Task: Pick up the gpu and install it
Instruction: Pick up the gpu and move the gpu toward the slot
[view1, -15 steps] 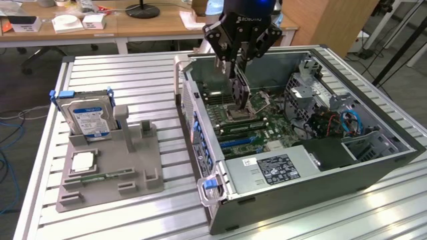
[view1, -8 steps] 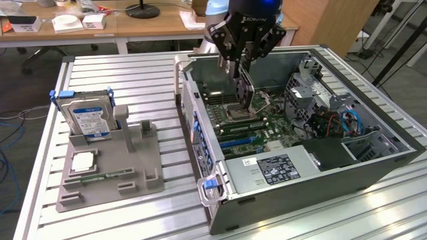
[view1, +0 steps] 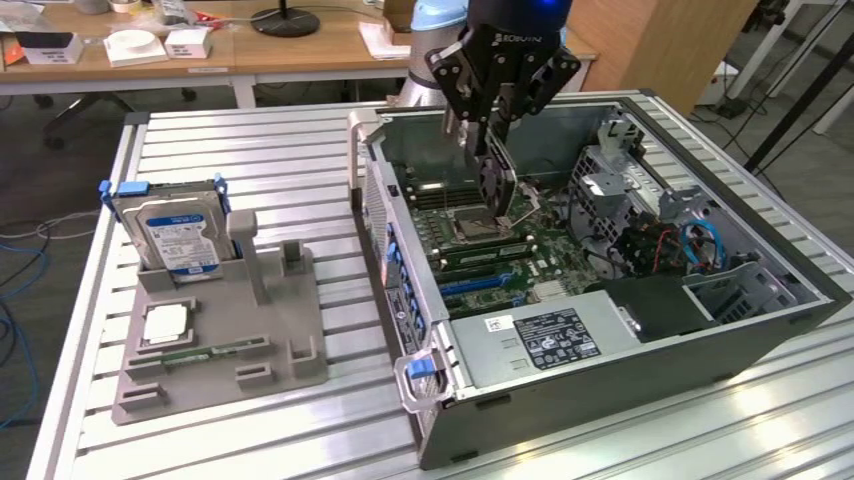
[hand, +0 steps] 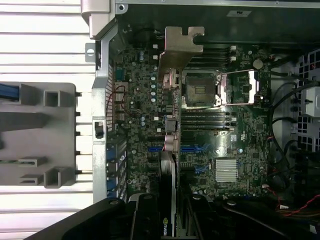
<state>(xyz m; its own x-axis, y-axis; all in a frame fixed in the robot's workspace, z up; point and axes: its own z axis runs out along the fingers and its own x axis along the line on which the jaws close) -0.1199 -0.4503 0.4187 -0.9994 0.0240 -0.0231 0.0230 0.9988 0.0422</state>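
One pincer (view1: 490, 135) tight on the upright gpu (view1: 495, 185), clear of the case walls (view1: 641, 372).

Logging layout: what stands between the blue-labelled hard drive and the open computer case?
The exterior view shows two upright posts of the grey holder, then bare table slats.

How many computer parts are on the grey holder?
3: the hard drive upright at the far end, the processor chip flat in the middle, the memory stick flat beside it. None looks hidden.
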